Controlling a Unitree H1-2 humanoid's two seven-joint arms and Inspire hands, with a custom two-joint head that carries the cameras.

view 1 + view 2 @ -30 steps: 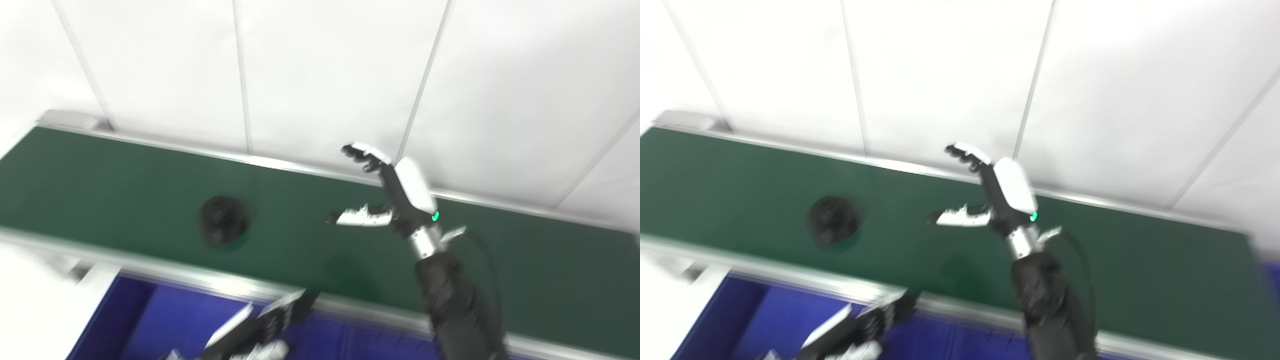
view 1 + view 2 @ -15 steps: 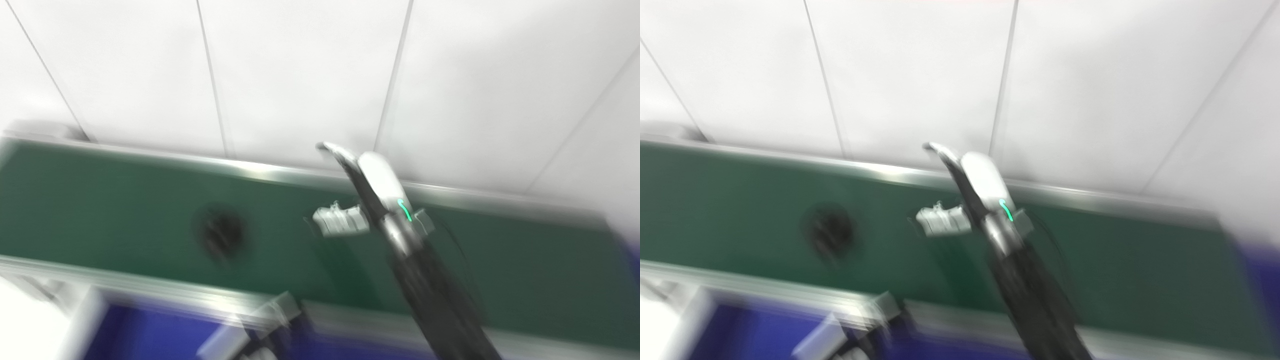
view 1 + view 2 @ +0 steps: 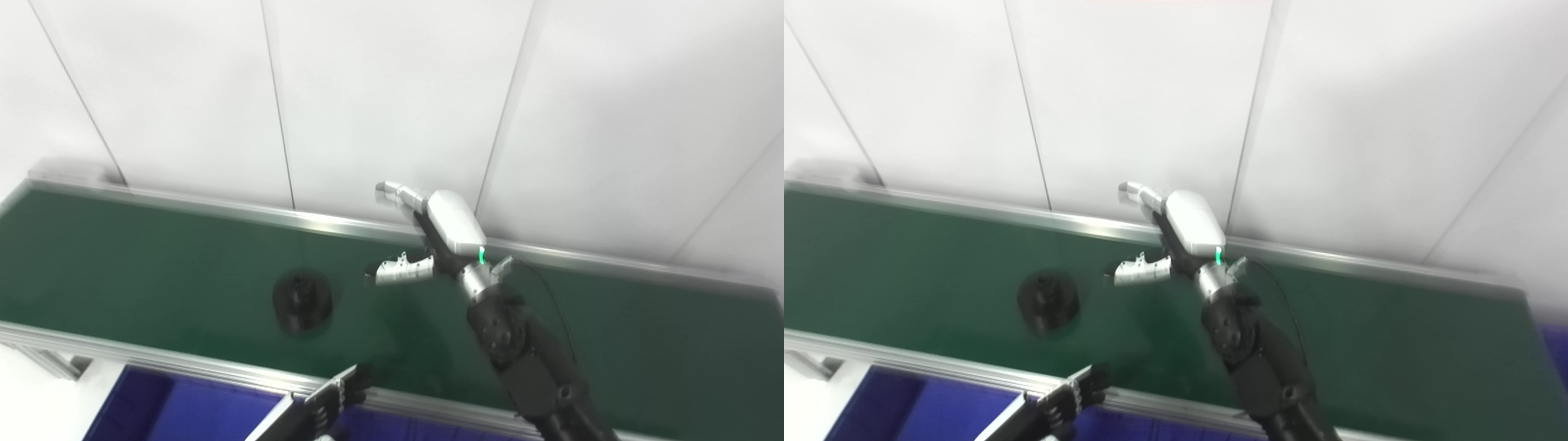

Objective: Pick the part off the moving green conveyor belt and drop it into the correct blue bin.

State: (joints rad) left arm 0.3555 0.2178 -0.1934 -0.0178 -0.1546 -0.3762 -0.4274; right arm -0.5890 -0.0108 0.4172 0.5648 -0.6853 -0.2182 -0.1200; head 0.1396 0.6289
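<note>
A round black part (image 3: 302, 300) lies on the green conveyor belt (image 3: 153, 257), left of centre and about midway between its rails. My right hand (image 3: 429, 236) hovers over the belt to the right of the part, open, thumb and fingers spread and pointing left, nothing in it. The fingertips are a short way from the part and do not touch it. My left hand (image 3: 327, 401) shows only partly at the bottom edge, over the front rail below the part; its fingers look extended, and the hand is open.
A blue bin (image 3: 184, 410) sits below the belt's front rail (image 3: 153, 358) at bottom left. A second blue patch (image 3: 1552, 343) shows at the right edge. White wall panels (image 3: 392, 92) stand right behind the belt's back rail (image 3: 245, 211).
The camera has shifted and the blur has only partly cleared. The black part has moved right along the belt, closer to my right hand. The right hand stays open over the belt.
</note>
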